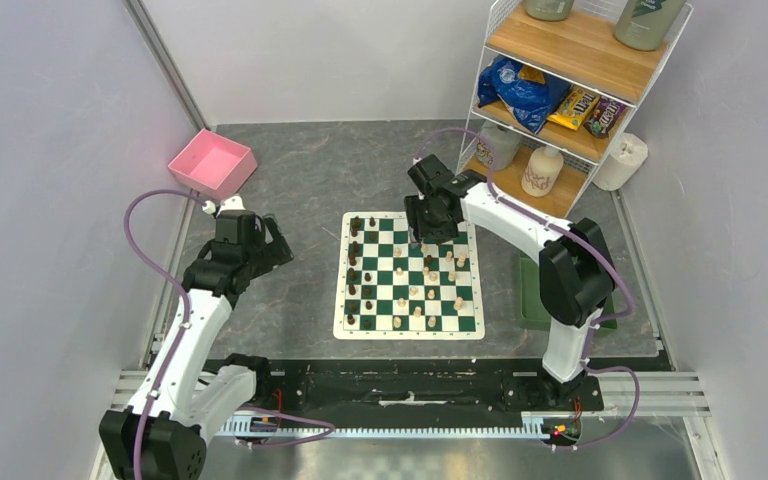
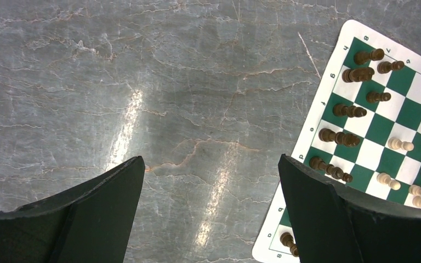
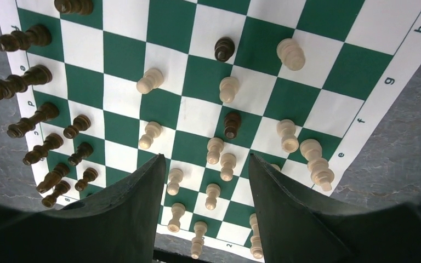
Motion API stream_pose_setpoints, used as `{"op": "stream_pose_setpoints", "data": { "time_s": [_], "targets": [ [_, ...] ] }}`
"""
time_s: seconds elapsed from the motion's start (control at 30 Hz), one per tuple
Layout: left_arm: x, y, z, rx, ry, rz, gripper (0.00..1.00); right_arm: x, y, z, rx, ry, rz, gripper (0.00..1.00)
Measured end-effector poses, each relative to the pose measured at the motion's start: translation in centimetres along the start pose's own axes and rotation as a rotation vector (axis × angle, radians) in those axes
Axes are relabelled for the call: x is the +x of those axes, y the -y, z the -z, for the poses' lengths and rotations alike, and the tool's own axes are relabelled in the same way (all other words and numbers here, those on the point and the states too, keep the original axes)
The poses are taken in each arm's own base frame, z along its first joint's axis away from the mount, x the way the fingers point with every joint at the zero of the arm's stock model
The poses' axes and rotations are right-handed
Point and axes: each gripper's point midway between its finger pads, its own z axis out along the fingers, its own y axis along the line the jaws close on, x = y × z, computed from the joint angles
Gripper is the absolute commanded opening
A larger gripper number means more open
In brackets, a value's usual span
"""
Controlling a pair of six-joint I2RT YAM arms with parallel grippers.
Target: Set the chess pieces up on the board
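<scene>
Right gripper (image 3: 206,164) hangs over the board (image 3: 383,82), jaws spread, nothing pinched. Pale pieces (image 3: 227,164) stand upright straight below the gap, scattered and crowded together, so finger room looks tight. Dark pieces (image 3: 27,123) are mostly ranked along one edge. Left gripper (image 2: 211,159) is spread wide over the table (image 2: 142,82), just off that dark edge. The right arm is nearer.

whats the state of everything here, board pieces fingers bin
green and white checked chess mat: flat, partly set up
dark brown wooden chessmen: standing, mostly along one edge
pale cream wooden chessmen: standing, scattered
left fingers: open, empty
right fingers: open above mat
pink plastic bin: upright, looks empty
</scene>
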Motion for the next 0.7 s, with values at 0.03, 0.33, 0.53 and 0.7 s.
{"op": "stream_pose_setpoints", "data": {
  "time_s": [0.03,0.33,0.53,0.7],
  "targets": [
    [-0.1,-0.1,0.0,-0.003,0.004,0.0,0.99,0.2,-0.2,0.0,-0.002,-0.002,0.009,0.66],
    [0.1,-0.4,0.0,-0.018,-0.001,-0.002,0.99,3.4,-2.9,1.9,-0.035,-0.046,0.099,0.66],
    [0.2,-0.4,0.0,-0.02,-0.006,-0.003,0.99,6.9,-5.4,3.9,-0.074,-0.059,0.156,0.65],
    [0.3,-0.4,-0.1,-0.024,-0.014,-0.005,0.99,8.0,-4.2,3.8,-0.01,-0.063,0.113,0.65]
  ]
}}
